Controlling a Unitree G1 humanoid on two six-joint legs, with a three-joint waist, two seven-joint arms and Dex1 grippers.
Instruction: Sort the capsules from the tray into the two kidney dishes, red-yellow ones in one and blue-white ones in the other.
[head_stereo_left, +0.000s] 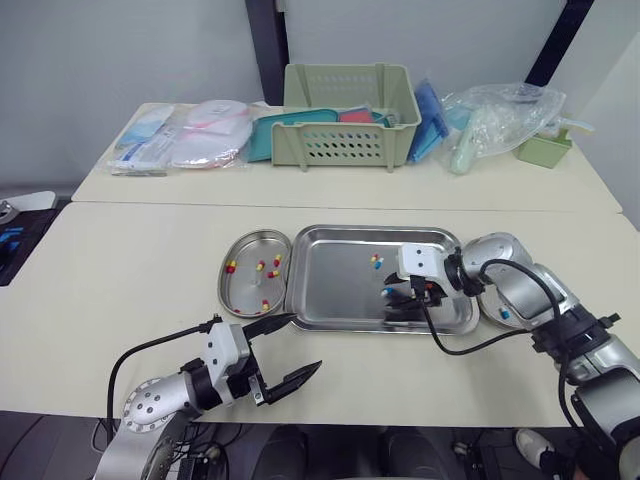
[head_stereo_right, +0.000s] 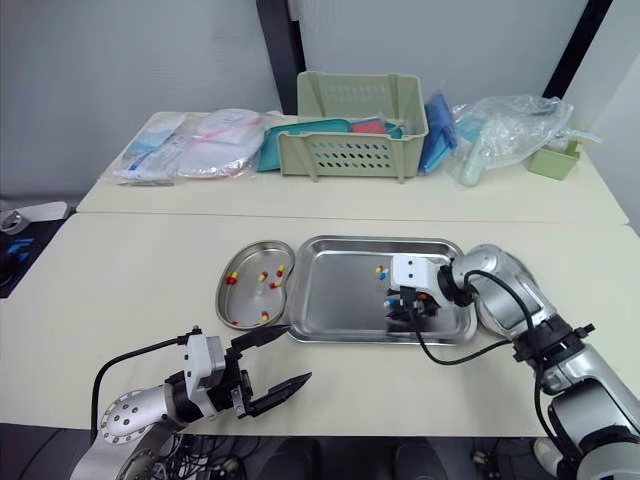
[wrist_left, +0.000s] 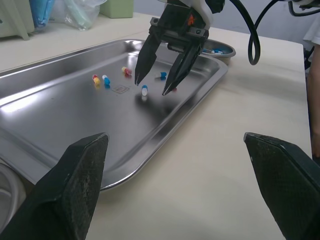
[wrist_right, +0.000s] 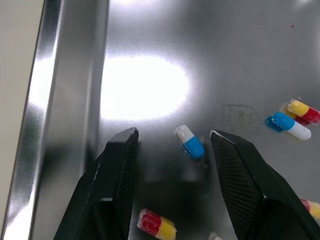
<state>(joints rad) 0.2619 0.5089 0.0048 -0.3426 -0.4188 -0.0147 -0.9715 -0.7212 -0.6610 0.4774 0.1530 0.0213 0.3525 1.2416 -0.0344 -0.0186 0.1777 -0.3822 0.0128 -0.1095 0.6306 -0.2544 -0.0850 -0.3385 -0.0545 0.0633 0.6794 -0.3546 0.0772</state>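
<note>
Pick step: right gripper (wrist_right: 173, 133), spread, straddles blue-white capsule (wrist_right: 190, 142) near front edge of rectangular steel tray (head_stereo_left: 340, 290). Next: lower, pinch. Left gripper (head_stereo_left: 307, 341) released.

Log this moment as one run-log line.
right gripper: open, straddling blue-white capsule in tray | left gripper: open, over table | left kidney dish: red-yellow capsules

The right arm (head_stereo_left: 522, 285) hides most of one kidney dish (head_stereo_left: 493, 305), and the right wrist view's edge crops some capsules (wrist_right: 313, 208).
</note>
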